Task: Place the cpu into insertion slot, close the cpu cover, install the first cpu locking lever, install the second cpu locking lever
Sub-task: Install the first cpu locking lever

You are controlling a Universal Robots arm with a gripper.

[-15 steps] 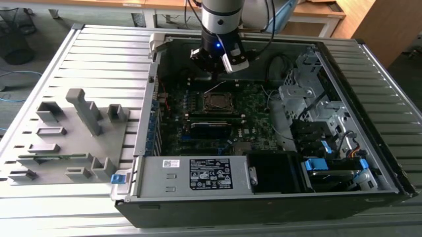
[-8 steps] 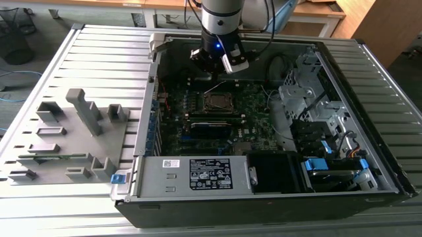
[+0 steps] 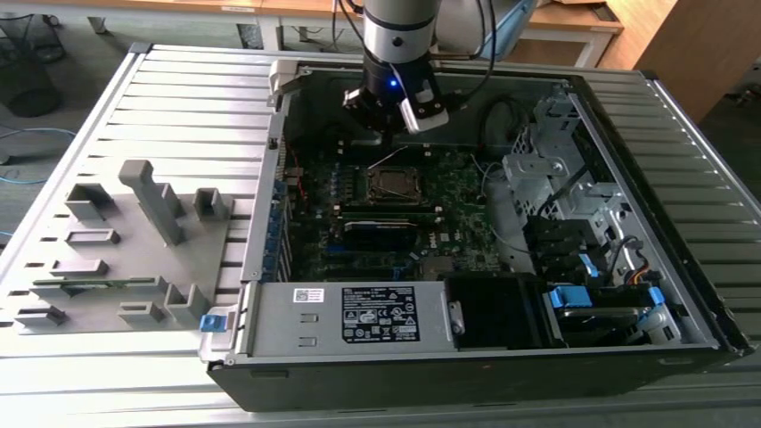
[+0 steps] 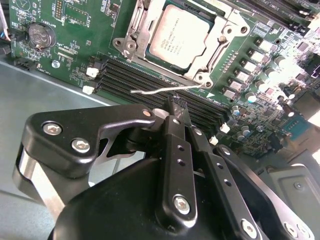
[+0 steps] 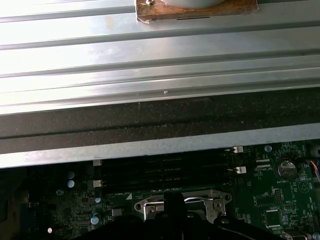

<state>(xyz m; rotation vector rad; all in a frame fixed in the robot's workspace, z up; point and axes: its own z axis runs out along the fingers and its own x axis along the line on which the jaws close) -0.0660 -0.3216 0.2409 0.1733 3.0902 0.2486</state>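
With cpu (image 4: 177,35) seated and cover (image 4: 226,27) lowered, a lever (image 4: 160,90) stands unlatched. The pincer (image 4: 177,106), closed narrow and empty, is held just beside it; fine alignment is called for.

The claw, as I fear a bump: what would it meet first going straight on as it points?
Probably the thin locking lever just beyond the claw, by the memory slots; depth is unclear.

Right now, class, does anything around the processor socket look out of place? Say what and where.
Yes: a thin locking lever juts loose beside the cpu cover, lying across the memory slots rather than latched along the frame. The cpu sits flat under the closed cover. The hand hovers right by that lever.
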